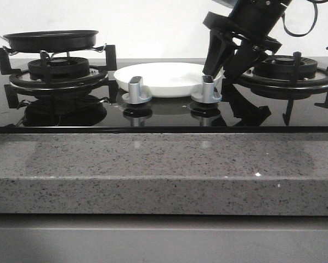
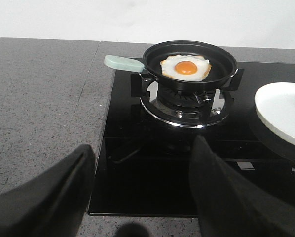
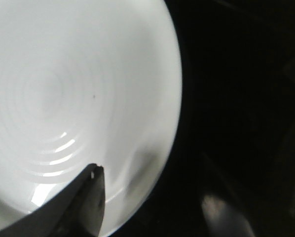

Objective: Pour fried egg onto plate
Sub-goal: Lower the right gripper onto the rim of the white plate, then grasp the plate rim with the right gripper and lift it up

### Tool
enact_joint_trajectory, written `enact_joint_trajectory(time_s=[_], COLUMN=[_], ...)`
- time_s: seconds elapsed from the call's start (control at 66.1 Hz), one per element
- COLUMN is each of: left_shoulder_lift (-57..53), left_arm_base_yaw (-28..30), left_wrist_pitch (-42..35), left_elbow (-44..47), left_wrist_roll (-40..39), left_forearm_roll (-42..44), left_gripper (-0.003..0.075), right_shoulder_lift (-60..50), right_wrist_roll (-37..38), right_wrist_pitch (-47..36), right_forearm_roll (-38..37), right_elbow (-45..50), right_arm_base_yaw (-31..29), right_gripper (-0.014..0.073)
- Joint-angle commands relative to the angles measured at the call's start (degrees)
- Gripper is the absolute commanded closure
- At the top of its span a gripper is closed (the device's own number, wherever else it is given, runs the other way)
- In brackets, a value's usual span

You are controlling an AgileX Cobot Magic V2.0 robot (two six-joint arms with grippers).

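Plate [image 1: 167, 78] grab underway: my right gripper [image 1: 223, 74] straddles its rim, jaws open, left gripper [image 2: 142, 197] open too, fried egg [image 2: 185, 68] awaiting transfer

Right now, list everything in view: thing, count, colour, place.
egg: one, white with orange yolk, in the pan.
pan: one, black with pale green handle, on the left burner.
plate: one, white, empty, mid-hob between the burners.
burners: two, black, left and right of the hob.
knobs: two, silver, in front of the plate.
hob: one, glossy black glass.
counter: one, grey speckled stone.
left gripper: open, away from the pan.
right gripper: open, at the plate's right rim.
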Motion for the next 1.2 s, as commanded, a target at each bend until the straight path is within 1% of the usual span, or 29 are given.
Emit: enact_joint_trajectory(time_s=[0.0, 0.106, 0.333, 0.545, 0.863, 1.044, 1.181], left_shoulder_lift=[0.7, 0.7, 0.7, 0.7, 0.7, 0.7, 0.7], left_arm_base_yaw=[-0.4, -0.4, -0.4, -0.4, -0.4, -0.4, -0.4], left_wrist_pitch=[-4.4, -4.4, -4.4, -4.4, -4.4, -4.4, -4.4], left_elbow=[-1.5, -1.5, -1.5, -1.5, -1.5, -1.5, -1.5], left_wrist_roll=[-0.6, -0.6, -0.6, -0.6, -0.6, -0.6, -0.6], left_forearm_roll=[-0.6, -0.6, -0.6, -0.6, -0.6, -0.6, -0.6], left_gripper=[0.0292, 0.0292, 0.0292, 0.0292, 0.0292, 0.0292, 0.0292], right_shoulder_lift=[-3.0, -2.9, -2.5, -2.5, -5.4, -10.3, -15.4], right_wrist_roll=[-0.6, -0.6, -0.6, -0.6, -0.6, -0.4, 1.6], right_wrist_pitch=[-0.4, -0.4, -0.4, -2.3, -8.3, -7.1, -4.5], right_forearm_roll=[1.0, 1.0, 1.1, 3.3, 4.9, 5.6, 5.5], right_elbow=[-1.7, -1.7, -1.7, -1.7, -1.7, -1.7, -1.2], right_arm_base_yaw=[-0.1, -0.1, -0.1, -0.1, -0.1, -0.1, -0.1], right_gripper=[0.0224, 0.0347, 0.0509, 0.0657, 0.0659, 0.0659, 0.0659])
